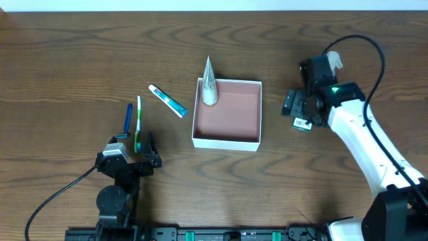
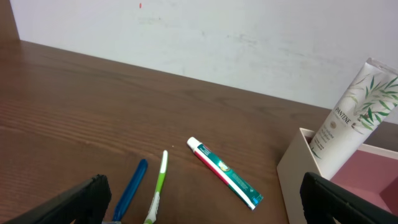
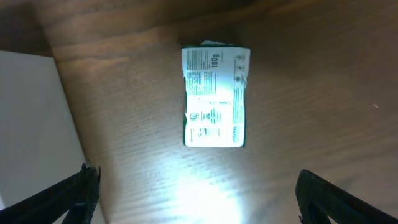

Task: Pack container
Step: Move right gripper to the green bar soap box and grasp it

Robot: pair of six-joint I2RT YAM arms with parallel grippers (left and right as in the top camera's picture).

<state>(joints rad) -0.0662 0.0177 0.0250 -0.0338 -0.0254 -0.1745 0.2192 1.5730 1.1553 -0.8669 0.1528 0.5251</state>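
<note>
The container [image 1: 226, 140] is a square white-walled box with a reddish-brown floor at mid-table. A white shampoo tube [image 1: 209, 84] leans upright in its back left corner, also in the left wrist view [image 2: 351, 118]. Left of the box lie a toothpaste tube [image 1: 167, 100], a green toothbrush [image 1: 139, 120] and a blue razor [image 1: 128, 118]. My left gripper [image 1: 131, 144] stands open just short of the toothbrush and razor, nothing between its fingers [image 2: 81, 202]. My right gripper [image 1: 301, 110] hangs open above a small white-and-green packet [image 3: 216, 96] right of the container wall [image 3: 31, 124].
Bright glare lights the wood under the right gripper. The left arm's black cable [image 1: 60, 194] trails to the front left. A pale wall [image 2: 217, 37] rises behind the table's far edge.
</note>
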